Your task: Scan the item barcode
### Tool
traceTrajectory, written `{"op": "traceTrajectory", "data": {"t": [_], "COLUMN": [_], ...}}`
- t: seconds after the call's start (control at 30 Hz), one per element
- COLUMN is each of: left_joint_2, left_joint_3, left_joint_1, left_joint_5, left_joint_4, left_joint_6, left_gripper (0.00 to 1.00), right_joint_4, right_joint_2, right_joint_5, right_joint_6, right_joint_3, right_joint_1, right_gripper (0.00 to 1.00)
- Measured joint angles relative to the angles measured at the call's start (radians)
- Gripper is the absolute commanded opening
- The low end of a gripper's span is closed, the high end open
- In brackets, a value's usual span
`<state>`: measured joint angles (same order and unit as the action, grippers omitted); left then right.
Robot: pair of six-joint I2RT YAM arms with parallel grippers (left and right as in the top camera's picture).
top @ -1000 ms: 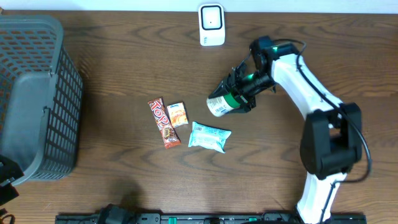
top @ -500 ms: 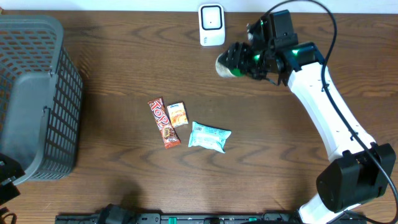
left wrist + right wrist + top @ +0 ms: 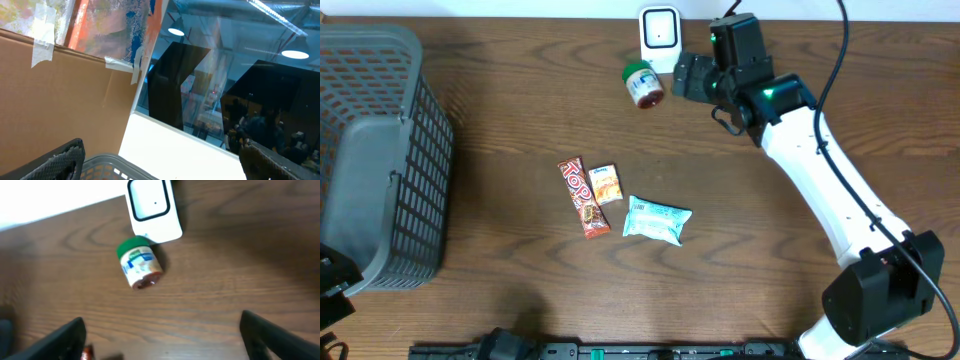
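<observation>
Overhead: jar (image 3: 643, 85) on its side on table (image 3: 520, 300), just beside scanner (image 3: 660, 38), clear of right gripper (image 3: 685, 75). Right gripper spread wide, empty. Left gripper (image 3: 167, 160) wide too, by basket (image 3: 380, 150).

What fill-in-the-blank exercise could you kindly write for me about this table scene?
1. The jar lying on its side beside the white scanner has a ____ lid.
2. The right gripper holds nothing, and its jaws stand ____.
3. The dark mesh basket sits on the robot's ____ side of the table.

Missing words: green; open; left.
</observation>
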<state>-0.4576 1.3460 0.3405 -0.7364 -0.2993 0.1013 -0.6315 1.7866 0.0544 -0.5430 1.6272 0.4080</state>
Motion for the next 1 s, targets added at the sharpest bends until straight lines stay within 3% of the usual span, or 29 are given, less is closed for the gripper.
{"op": "traceTrajectory", "data": {"t": [0.23,0.53,1.0], "left_joint_2": [0.000,0.000,0.000], "left_joint_3": [0.000,0.000,0.000], "left_joint_1": [0.000,0.000,0.000], "left_joint_5": [0.000,0.000,0.000], "left_joint_4": [-0.001,-0.001,-0.010], "left_joint_6": [0.000,0.000,0.000], "left_gripper": [0.98,0.98,0.98], "right_joint_4": [-0.021,-0.014,0.383], "right_joint_2": [0.019,0.185,0.351], "right_joint_5": [0.028,0.003,0.074], "right_joint_6": [0.040,0.050,0.082], "right_joint_3": [0.000,0.000,0.000], "right_joint_1": [0.025,0.049,0.101], "right_gripper": [0.99,0.99,0.99]}}
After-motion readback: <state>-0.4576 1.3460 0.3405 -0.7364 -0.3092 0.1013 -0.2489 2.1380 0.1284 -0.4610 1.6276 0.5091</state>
